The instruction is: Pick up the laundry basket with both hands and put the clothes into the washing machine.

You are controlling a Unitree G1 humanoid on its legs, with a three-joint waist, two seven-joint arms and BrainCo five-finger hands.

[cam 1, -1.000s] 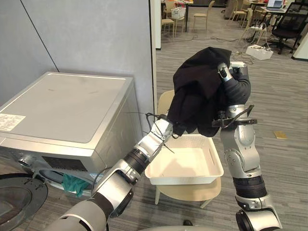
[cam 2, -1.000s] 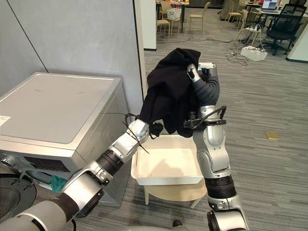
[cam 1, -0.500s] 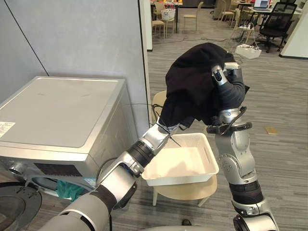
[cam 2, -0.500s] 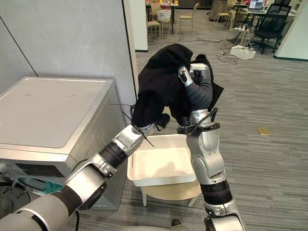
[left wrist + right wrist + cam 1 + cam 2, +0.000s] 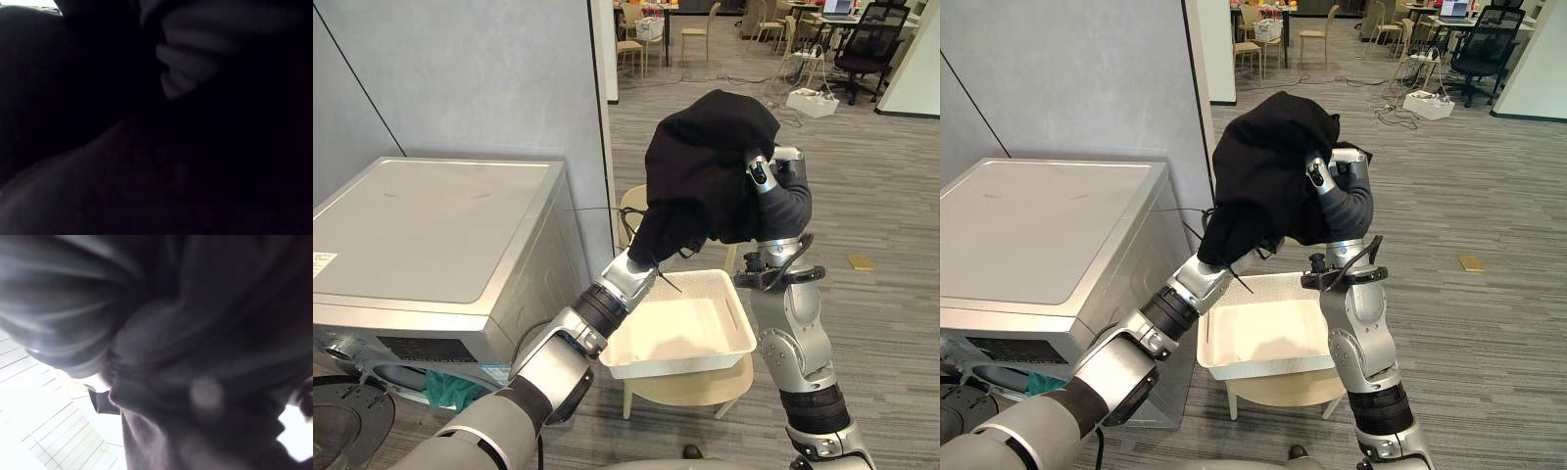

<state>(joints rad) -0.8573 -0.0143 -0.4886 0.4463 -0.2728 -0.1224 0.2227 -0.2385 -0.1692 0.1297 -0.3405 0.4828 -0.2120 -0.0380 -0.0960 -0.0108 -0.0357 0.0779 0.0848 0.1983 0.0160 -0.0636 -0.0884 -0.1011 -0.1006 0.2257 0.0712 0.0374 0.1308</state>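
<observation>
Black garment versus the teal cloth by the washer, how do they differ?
The black garment is big and held high above the white basket; the teal cloth is a small bunch low at the washing machine front. One is black, the other teal. Both are soft, crumpled fabric.

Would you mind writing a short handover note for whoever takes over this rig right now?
Left hand: buried under the black garment's lower edge, hold hidden.
Right hand: raised high, wrapped in the same garment, hold hidden.
The garment hangs between both arms above the white basket, which looks empty and sits on a round chair beside the washing machine. Its door is open, with a teal cloth at the opening.
Done: garment out of the basket.
Left: carry it to the opening and push it in.
</observation>
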